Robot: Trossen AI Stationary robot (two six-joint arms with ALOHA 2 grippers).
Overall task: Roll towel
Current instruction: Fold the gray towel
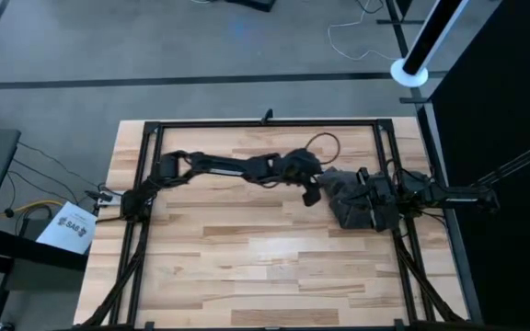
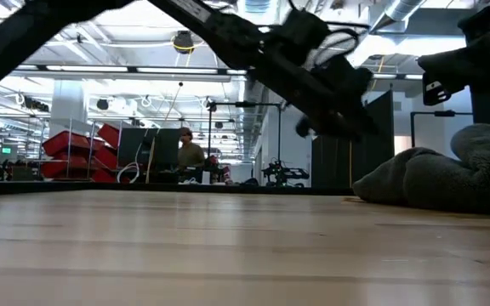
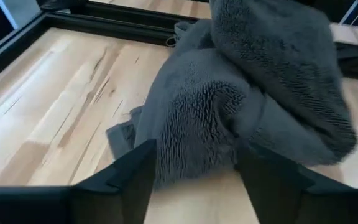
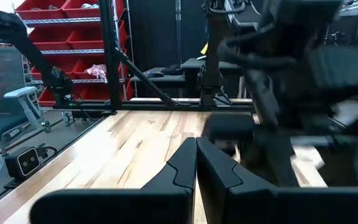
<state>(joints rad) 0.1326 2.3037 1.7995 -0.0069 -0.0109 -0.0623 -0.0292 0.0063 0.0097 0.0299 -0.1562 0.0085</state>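
The left arm reached from the left side of the high view across the upper middle of the pale wooden tabletop (image 1: 247, 248), and its joints were almost in one line. The left claw (image 1: 312, 188) hung at the left edge of the dark charcoal-grey terry towel (image 1: 350, 204). In the left wrist view its two dark fingers (image 3: 132, 180) were spread apart, with the towel (image 3: 241, 93) just ahead of them and nothing held between them.

The right arm came in from the right edge of the high view, held up above the table. The right claw (image 1: 375, 198) was over the towel, and in the right wrist view its fingertips (image 4: 196, 163) met, so that claw was closed on nothing.

The towel lay in the right centre of the high view as a bunched, uneven heap, not flat. In the low view it was a soft mound (image 2: 441, 178) at the right side of the frame, resting on the tabletop.
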